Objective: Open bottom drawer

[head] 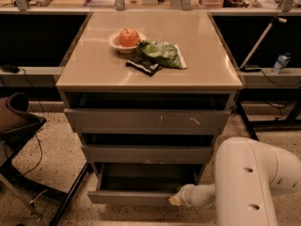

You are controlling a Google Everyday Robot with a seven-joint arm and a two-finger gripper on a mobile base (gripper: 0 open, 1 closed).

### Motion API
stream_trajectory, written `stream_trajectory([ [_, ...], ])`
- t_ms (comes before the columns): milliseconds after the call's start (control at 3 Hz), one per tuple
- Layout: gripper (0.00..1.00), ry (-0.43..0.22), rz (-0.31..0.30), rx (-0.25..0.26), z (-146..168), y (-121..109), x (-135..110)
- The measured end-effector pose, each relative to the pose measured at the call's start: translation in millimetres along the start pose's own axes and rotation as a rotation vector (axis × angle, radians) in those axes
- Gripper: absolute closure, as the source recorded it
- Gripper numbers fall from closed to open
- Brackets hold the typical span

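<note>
The bottom drawer [131, 197] is the lowest of the grey cabinet's three and stands pulled out, showing its shallow grey tray [146, 175]. My gripper [176, 200] is at the right part of the drawer's front edge, at the end of my white arm [249, 182], which comes in from the lower right. The mid-width drawer front [146, 153] and the widest, scratched front [146, 120] sit above it, less far out.
On the cabinet top [94, 74] are a bowl with a red fruit [128, 37], a green bag [162, 54] and a dark wrapper [143, 66]. A black chair [19, 126] stands at the left and a table leg [244, 121] at the right. The floor is speckled.
</note>
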State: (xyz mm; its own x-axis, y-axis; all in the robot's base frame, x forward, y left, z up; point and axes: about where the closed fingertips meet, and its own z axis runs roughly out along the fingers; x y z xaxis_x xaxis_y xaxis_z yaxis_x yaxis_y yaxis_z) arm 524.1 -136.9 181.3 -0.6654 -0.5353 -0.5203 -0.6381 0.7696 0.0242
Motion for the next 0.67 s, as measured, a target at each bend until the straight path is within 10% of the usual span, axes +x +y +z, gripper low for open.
stream_trajectory([
  [667, 1.0, -0.032, 0.0, -0.034, -10.5, 9.2, 17.9],
])
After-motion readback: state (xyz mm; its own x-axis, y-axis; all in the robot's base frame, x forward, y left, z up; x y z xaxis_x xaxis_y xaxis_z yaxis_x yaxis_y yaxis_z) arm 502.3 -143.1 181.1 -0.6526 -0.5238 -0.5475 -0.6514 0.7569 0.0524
